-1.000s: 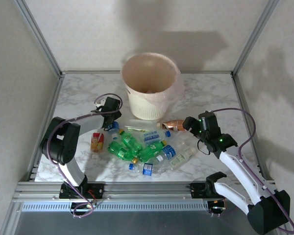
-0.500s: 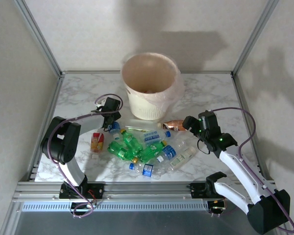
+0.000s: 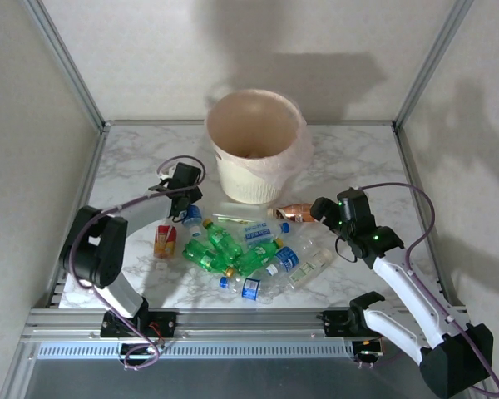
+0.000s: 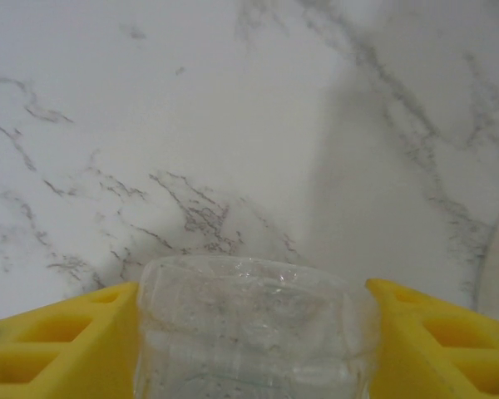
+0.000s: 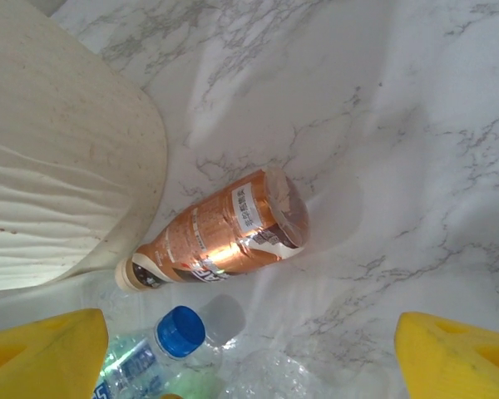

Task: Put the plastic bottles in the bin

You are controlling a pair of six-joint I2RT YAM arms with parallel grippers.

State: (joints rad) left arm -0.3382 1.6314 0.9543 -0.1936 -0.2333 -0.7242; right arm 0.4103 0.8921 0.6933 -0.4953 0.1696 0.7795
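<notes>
Although the desk [image 3: 358, 158] is broad, the bin [image 3: 249, 183] at its far middle stands tall, so anything I carry must clear its lined rim. Most plastic bottles [image 3: 241, 249] lie heaped just in front of it. My right jaws hang wide and empty over the copper-brown bottle [image 5: 224, 233] lying beside the bin's wall; it may roll, or a finger may strike the wall. My left jaws press both sides of a clear bottle [image 4: 249, 324]; thin and slick, it could crumple and slip out.
</notes>
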